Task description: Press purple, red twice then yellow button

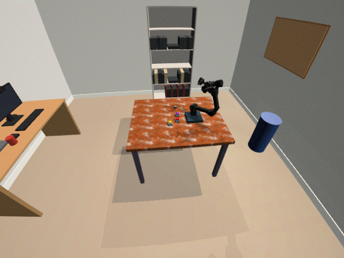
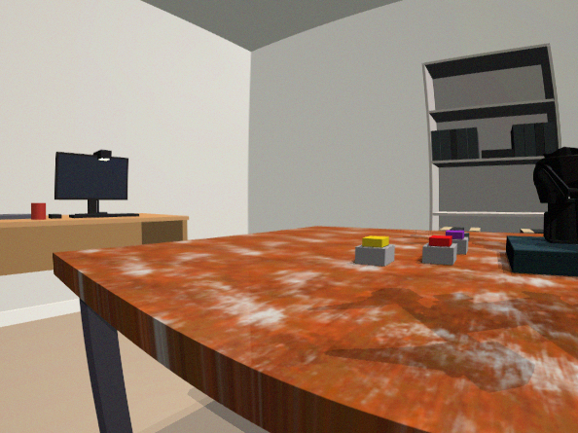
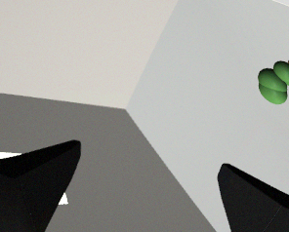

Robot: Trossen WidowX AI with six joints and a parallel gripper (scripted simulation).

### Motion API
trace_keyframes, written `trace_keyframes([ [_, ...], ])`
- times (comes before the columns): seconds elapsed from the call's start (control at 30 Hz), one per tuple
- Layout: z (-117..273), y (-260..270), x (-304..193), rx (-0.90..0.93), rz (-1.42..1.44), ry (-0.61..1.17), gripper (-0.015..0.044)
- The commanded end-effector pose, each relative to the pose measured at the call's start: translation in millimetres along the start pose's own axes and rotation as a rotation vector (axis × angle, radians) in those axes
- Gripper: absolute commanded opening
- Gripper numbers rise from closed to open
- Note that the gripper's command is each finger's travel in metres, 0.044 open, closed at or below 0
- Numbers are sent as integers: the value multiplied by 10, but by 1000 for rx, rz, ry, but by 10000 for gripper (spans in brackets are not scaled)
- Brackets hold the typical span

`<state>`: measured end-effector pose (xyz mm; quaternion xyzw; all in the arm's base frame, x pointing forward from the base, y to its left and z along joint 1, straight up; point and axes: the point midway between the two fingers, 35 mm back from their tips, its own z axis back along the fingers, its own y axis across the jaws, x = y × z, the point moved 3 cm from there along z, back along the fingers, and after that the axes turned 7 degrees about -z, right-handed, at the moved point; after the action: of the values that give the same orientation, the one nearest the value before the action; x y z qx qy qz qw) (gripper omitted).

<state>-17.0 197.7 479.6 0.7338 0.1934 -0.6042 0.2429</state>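
Top view: the table (image 1: 150,138) carries three coloured buttons close to the arm's base (image 1: 193,117). The purple button (image 1: 177,113) sits just at nine o'clock of the base, the red button (image 1: 177,119) touching or nearly touching it at six o'clock, and the yellow button (image 1: 169,122) a little farther out toward eight o'clock. A small dark block (image 1: 175,106) lies at twelve o'clock of the purple one. The arm is folded up and back, so the gripper (image 1: 200,82) hangs high above the table's far edge, at about one o'clock of the base. The purple button therefore lies toward seven o'clock from the gripper and well below it (that drop is what the first press turns on).

Exterior view: the yellow button (image 2: 375,241), red button (image 2: 440,240) and purple button (image 2: 454,234) all stand raised on grey housings, none looking depressed, so I judge no press made. The gripper itself is out of frame.

Wrist view: the two dark fingers stand widely spread with nothing between them; walls, ceiling and a small green object show beyond, so the camera points away from the table.
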Motion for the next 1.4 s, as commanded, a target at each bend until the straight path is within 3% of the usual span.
trace_keyframes([
  [0.0, -1, 48, -12, 9, -28, 11, 400],
  [0.23, 7, 1303, -30, 162, -886, 176, 400],
  [0.43, -108, 2312, 508, 375, -1698, 243, 400],
  [0.6, -228, 2844, 1257, 696, -2278, 290, 400],
  [0.77, -272, 3040, 2107, 1201, -2685, 374, 400],
  [0.93, -160, 2940, 2919, 1934, -2771, 561, 400],
  [1.1, 125, 2670, 3493, 2703, -2340, 878, 400],
  [1.37, 151, 2650, 3522, 2749, -2288, 904, 400],
])
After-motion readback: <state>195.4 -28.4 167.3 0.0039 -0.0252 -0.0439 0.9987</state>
